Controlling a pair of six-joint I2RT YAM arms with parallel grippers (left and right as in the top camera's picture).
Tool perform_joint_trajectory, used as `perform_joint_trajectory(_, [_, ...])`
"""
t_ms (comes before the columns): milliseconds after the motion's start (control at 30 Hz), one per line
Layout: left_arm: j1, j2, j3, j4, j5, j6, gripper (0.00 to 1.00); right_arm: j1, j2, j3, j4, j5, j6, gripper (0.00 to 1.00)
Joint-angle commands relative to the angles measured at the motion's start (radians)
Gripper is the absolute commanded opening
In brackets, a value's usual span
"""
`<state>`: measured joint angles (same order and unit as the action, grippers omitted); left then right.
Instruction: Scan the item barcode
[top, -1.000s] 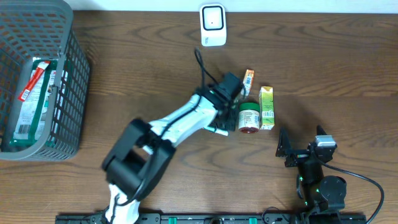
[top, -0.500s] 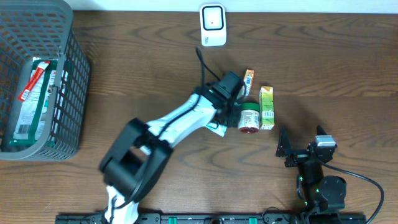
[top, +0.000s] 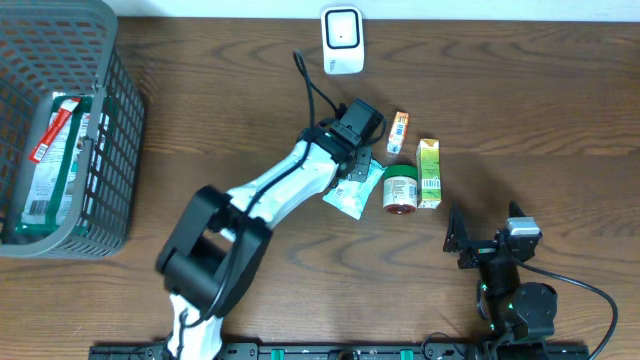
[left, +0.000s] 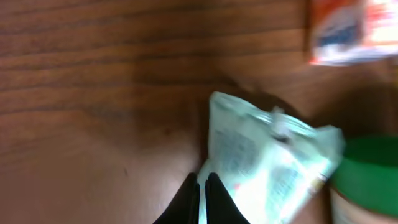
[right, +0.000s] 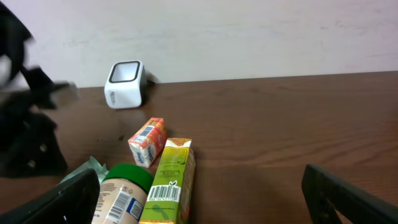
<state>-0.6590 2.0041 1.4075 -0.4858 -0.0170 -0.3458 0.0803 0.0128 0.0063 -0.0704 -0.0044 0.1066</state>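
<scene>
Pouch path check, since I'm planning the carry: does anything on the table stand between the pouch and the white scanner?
Nothing visible on the table does. Between the pouch and the scanner only bare wood shows, crossed by the left arm itself. The orange carton lies off to one side.

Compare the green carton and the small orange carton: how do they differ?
The green carton is longer than the orange carton. The green carton lies beside the green-lidded jar; the orange carton lies apart, nearer the scanner. Both lie flat on the table.
</scene>
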Motion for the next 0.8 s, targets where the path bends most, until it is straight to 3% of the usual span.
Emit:
perform_joint_trajectory(0, [0.002,0.076,-0.014,0.038,-0.068,0.006,0.08,0.006,-0.003,-0.001,-0.004,-0.001,0.012,0.99])
perform_joint_trajectory(167, [0.003,0.057,-0.003,0.076,-0.207,0.006,0.08,0.006,-0.003,-0.001,-0.004,-0.001,0.012,0.99])
perform_joint_trajectory(300, [0.004,-0.027,0.027,0.032,-0.192,0.008,0.08,0.006,-0.003,-0.001,-0.004,-0.001,0.012,0.99])
perform_joint_trajectory(567, [0.004,-0.127,0.025,-0.041,0.12,0.008,0.08,0.006,-0.003,-0.001,-0.004,-0.001,0.012,0.99])
perform_joint_trajectory(767, [0.003,-0.077,-0.005,-0.044,0.163,0.005,0.08,0.006,-0.003,-0.001,-0.004,-0.001,0.012,0.99])
